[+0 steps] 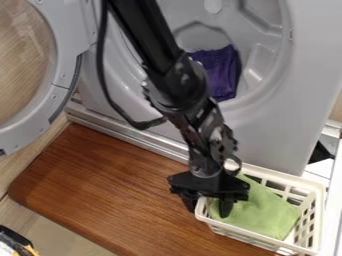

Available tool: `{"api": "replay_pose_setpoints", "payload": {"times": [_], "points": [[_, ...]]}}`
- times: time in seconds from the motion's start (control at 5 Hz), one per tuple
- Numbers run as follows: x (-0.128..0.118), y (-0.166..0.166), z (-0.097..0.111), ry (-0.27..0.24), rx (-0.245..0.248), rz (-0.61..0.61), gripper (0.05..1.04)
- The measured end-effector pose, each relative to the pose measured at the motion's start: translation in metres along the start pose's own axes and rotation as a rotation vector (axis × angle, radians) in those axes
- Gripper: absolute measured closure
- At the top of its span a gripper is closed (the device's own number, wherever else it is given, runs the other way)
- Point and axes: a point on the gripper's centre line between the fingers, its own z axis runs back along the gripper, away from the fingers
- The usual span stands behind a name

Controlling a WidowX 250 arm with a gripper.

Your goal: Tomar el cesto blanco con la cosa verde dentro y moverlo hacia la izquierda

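Observation:
The gripper (208, 206) hangs down over the left end of the white basket (248, 237). Its two fingers stand apart, one on the outer left side of the basket and one inside it, with the basket's left rim between them. Inside the basket lies a light green cloth (266, 214), spread along the bottom and up toward the back. The inner finger is in front of the cloth's left part. The basket is upright at the right end of the brown wooden board, and part of its back left rim is hidden behind the arm.
The brown board (107, 185) stretches to the left of the basket. Behind stands a grey front-loading machine (267, 135) with a purple cloth (220, 72) in its drum. Its round door (63, 75) hangs open at the upper left. A black and yellow object (17, 244) lies at the lower left.

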Motion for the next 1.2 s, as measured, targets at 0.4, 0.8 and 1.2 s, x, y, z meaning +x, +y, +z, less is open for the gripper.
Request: {"api": "replay_pose_setpoints", "payload": {"times": [0.4,0.8,1.2], "points": [[0.000,0.003,0.000,0.006,0.020,-0.001,0.872],[-0.004,0.003,0.012,0.003,0.006,-0.013,0.942],[-0.006,0.019,0.059,-0.104,-0.084,-0.031,0.989]]}}
